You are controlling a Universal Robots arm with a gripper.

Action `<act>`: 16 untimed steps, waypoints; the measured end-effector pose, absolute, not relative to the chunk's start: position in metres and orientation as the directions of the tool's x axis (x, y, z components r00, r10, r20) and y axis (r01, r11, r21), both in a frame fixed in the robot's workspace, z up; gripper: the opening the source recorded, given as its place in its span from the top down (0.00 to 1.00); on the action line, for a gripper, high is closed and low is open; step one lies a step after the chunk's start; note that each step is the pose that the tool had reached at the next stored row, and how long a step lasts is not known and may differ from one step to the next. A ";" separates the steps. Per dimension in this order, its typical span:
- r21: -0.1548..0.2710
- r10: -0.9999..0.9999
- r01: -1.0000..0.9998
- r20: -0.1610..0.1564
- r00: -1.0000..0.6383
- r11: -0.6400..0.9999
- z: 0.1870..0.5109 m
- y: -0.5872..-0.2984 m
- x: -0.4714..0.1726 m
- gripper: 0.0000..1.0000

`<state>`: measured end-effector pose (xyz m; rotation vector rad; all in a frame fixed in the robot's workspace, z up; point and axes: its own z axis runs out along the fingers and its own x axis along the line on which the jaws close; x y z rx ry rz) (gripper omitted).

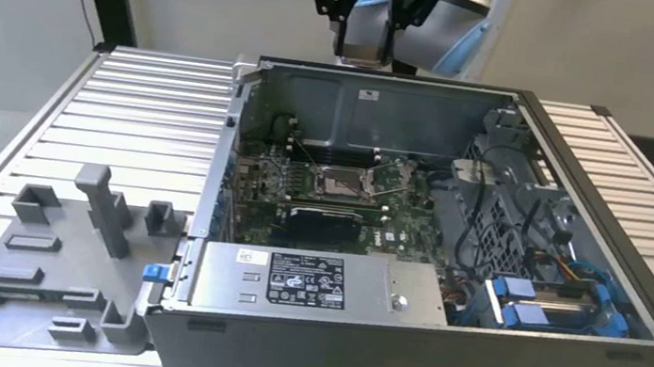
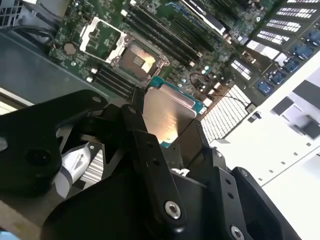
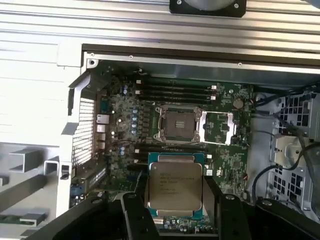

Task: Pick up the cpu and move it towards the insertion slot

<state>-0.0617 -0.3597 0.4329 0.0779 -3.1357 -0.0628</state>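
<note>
Above the open computer case (image 1: 432,349), at its far edge in the exterior view, the arm's gripper (image 1: 373,5) hangs high over the rear wall. Both wrist views look past the black gripper (image 3: 175,220) down into the case, and the jaws are clamped on the cpu (image 3: 174,188), 1 finger (image 3: 136,220) on each of 2 opposite edges. The chip is held flat, its silvery metal face toward the first wrist view, with a thin teal-green border around the metal. In the second wrist view the cpu (image 2: 167,112) sits between the black fingers (image 2: 150,160) of the gripper (image 2: 170,135) with its face catching the light.

Below it lies the green motherboard (image 3: 227,157). The insertion slot (image 3: 178,125) is a square socket with a shiny metal frame, and what seems to be its hinged cover is folded open beside it. The cpu is in the air, apart from the slot and not yet over it; in the first wrist view it appears just short of the socket, with a row of dark memory slots between them. The same slot (image 2: 137,59) shows in the second wrist view beyond the chip's edge, and in the exterior view the slot (image 1: 340,182) sits mid-board.

On the ribbed metal table (image 1: 146,112), at the exterior view's left of the case, stands a grey plastic tray (image 1: 48,284) with upright blocks.
</note>
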 end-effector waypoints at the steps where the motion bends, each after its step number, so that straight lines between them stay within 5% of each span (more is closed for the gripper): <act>1: 0.040 -0.046 -0.046 0.003 -0.999 0.998 0.431 -0.359 -0.062 1.00; 16: 0.043 0.018 0.018 0.004 -1.000 0.999 0.405 -0.352 -0.058 1.00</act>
